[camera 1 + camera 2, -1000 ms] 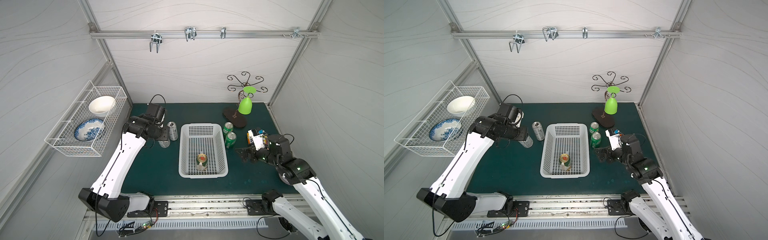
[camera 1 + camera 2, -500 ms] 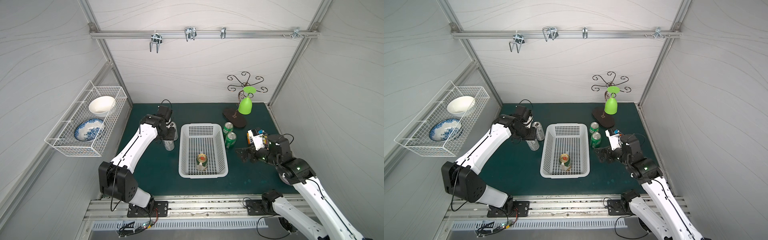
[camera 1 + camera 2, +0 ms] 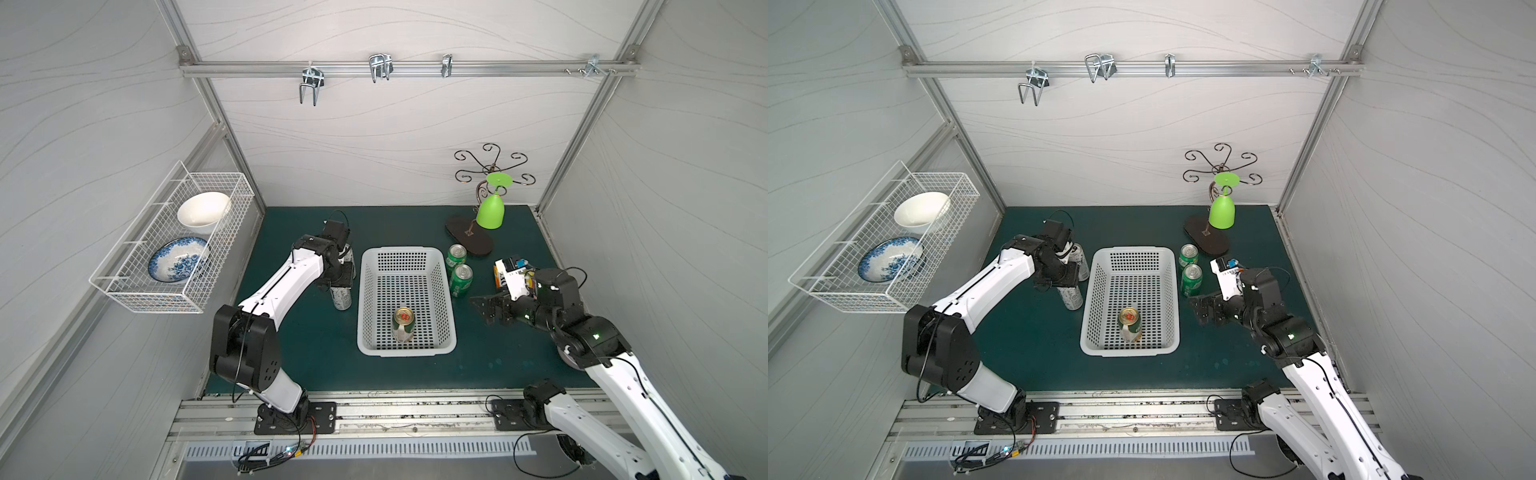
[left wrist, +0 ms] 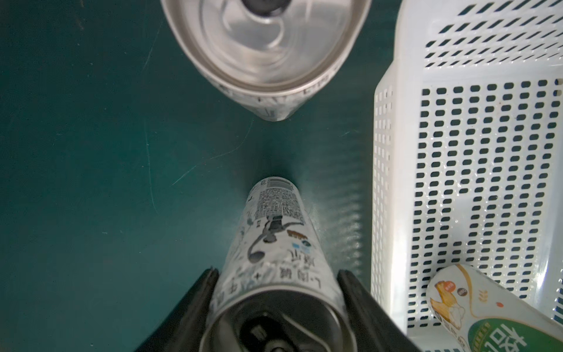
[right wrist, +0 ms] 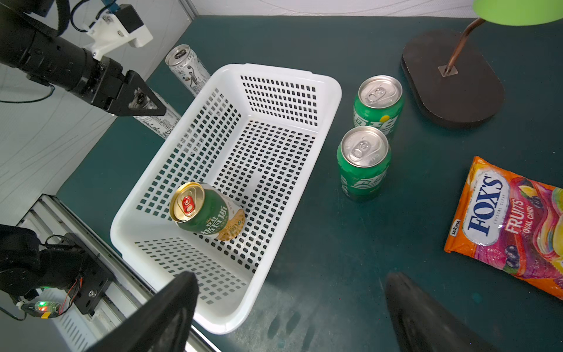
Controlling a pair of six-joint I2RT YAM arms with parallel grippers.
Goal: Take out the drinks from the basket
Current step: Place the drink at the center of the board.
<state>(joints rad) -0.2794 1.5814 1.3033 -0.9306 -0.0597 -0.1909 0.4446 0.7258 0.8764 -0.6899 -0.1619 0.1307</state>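
Beside the basket [image 3: 365, 266], on its left, the left fingers [image 4: 192, 314] were clenched around a silver can [image 4: 274, 240] near its top. Its base was at or just above the bench [image 3: 307, 349]; I could not tell which. A second silver can [image 4: 262, 45] stood close by, apart from it. Two green cans [image 3: 461, 280] stood on the basket's other side. The step looked like setting down the fourth drink. One gold-topped can [image 3: 403, 324] sat inside the basket. The right fingers [image 5: 164, 311] hovered spread wide and empty. Next would likely be releasing the silver can upright, then reaching over the rim.
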